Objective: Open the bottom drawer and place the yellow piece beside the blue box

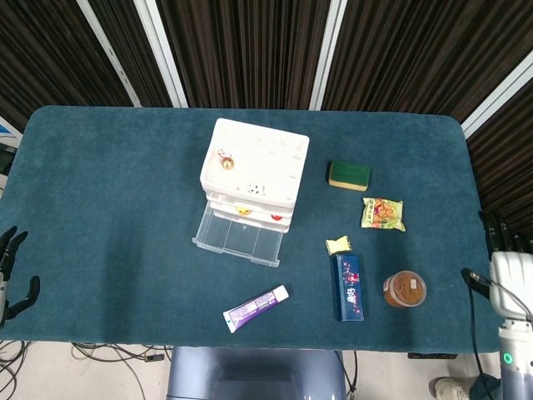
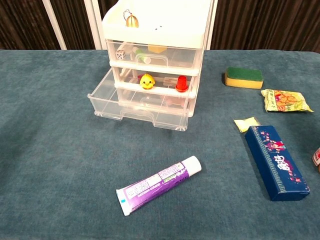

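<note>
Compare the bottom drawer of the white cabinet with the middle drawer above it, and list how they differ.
The middle drawer is pulled out toward the camera; the bottom drawer sits pushed in. The middle drawer's exposed front part looks empty, while its back part carries a small yellow chick figure and a red piece. Both are clear plastic and belong to the same white drawer cabinet.

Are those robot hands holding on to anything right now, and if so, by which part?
Nothing is held. The right hand and the left hand sit at the table's edges with fingers apart, and the small yellow piece lies free beside the dark blue box.
</note>
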Tool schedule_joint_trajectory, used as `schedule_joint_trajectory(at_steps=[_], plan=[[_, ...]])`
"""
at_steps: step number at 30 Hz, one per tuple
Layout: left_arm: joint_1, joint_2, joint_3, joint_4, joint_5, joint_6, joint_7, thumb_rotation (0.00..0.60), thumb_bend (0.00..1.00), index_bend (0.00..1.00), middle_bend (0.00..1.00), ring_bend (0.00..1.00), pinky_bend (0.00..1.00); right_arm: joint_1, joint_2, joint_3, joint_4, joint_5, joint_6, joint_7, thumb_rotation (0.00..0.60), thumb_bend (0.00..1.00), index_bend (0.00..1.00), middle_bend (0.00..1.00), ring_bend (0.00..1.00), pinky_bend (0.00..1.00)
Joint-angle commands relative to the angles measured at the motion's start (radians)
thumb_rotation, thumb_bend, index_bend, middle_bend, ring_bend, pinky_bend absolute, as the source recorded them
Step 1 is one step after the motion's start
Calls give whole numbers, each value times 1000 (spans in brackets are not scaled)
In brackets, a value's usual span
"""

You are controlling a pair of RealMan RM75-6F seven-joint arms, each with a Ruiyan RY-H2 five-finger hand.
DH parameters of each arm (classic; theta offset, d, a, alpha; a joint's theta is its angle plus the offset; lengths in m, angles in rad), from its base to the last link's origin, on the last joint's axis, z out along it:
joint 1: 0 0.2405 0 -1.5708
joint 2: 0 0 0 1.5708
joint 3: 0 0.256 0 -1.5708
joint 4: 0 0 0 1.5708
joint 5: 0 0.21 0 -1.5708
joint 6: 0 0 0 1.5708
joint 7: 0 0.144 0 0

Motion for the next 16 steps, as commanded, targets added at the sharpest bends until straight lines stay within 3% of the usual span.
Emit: schedule_joint_trajectory(at_steps=[1,5,10,16], plan=[[-2,7,4,-2,8,-3,-3,600,479,73,5,0,0,-68,-64,-29,87,-82,42,60,600,93,109,124,280,262],[-5,16,10,3,24,-4,0,600,479,73,5,0,0,-94,-84,-62,151,-159,9,67,600,94,101,111,270,262],[-5,19,11,4,24,-4,-7,600,479,74,5,0,0,-99,-62,-93,133,-197,-84,83,600,94,73,92,270,262],[-7,19,15,9,35,-2,-4,600,479,73,5,0,0,-101,-40,-85,100,-207,-157,68,600,94,65,88,271,262]])
